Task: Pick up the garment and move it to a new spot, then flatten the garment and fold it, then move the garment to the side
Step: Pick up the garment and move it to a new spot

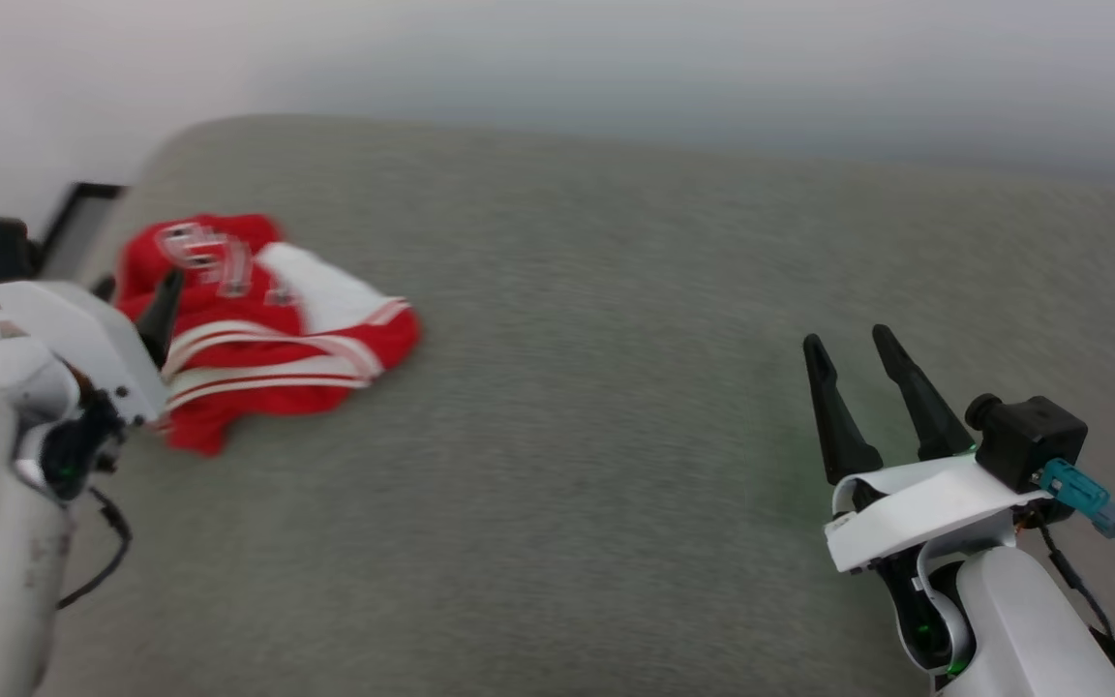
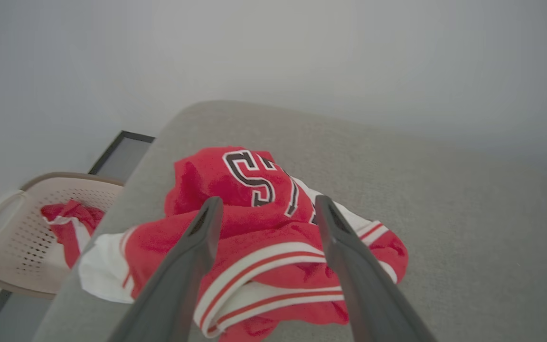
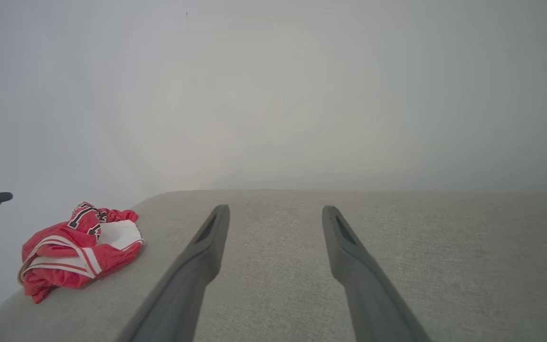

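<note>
Where the left wrist view looks along the left gripper [image 2: 268,200], its two fingers stand wide apart and hold nothing. The garment [image 2: 264,237] lies crumpled just beyond them and shows between them, with black numerals at the middle of the frame and striped trim toward the bottom. The tips are clear of the cloth. A white sleeve reaches the left edge of the grey surface [image 2: 444,213]. A basket [image 2: 3,213] at the lower left holds more red-and-white cloth. In the head view the garment sits at the upper left, well apart from the right gripper [image 1: 848,339] at the lower right, whose fingers are parted and empty over bare grey.
</note>
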{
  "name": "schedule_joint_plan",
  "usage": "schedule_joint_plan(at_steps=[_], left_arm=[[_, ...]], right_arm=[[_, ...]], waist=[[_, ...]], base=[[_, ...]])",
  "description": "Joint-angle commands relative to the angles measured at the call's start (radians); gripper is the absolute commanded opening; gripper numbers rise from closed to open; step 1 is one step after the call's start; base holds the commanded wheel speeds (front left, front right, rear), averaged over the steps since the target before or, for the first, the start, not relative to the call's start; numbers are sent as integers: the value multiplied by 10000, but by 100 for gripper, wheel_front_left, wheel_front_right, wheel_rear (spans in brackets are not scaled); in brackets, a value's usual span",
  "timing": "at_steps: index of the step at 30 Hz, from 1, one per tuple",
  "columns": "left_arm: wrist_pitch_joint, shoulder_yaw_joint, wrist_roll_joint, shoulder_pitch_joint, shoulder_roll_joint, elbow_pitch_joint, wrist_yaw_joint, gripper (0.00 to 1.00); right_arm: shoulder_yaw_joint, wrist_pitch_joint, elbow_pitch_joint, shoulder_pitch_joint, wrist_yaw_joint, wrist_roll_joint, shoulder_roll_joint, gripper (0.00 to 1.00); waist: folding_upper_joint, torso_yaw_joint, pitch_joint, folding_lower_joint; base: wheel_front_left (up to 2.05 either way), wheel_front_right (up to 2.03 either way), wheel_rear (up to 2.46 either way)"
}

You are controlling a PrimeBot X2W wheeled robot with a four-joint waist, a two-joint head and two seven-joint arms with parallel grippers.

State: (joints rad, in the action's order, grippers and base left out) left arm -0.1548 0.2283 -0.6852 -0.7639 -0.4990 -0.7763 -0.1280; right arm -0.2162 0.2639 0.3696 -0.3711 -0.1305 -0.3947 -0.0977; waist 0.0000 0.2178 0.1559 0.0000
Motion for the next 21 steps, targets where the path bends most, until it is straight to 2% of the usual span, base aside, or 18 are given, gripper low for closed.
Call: schedule_joint_plan(at_steps=[1, 7, 12, 16, 21], left_arm=[[-567, 155, -447, -186, -205, -224, -40, 100], [-2356, 444, -1275, -313, -908, -1383, -35, 100], [-3120, 374, -1521, -503, -977, -2367, 123, 100], [-3484, 336, -1684, -608, -722, -3060, 359, 100], [-4051, 359, -1990, -420, -74, -3931, 300, 100]], right_arm=[[-35, 6, -105, -104, -4, 34, 57, 100], [-223, 6, -229, -65, -4, -26, 158, 100], [-462, 5, -361, -262, -4, -12, 98, 100], [-619, 5, -422, -465, -4, 75, 36, 100], [-722, 6, -484, -677, -4, 104, 67, 100]], waist=[[0, -1719, 1274, 0], [0, -2240, 1228, 0], [0, -2551, 1532, 0], [0, -2680, 2008, 0], [0, -2739, 2335, 0]], base=[[0, 0, 0], [0, 0, 0], [0, 0, 0], [0, 0, 0], [0, 0, 0]])
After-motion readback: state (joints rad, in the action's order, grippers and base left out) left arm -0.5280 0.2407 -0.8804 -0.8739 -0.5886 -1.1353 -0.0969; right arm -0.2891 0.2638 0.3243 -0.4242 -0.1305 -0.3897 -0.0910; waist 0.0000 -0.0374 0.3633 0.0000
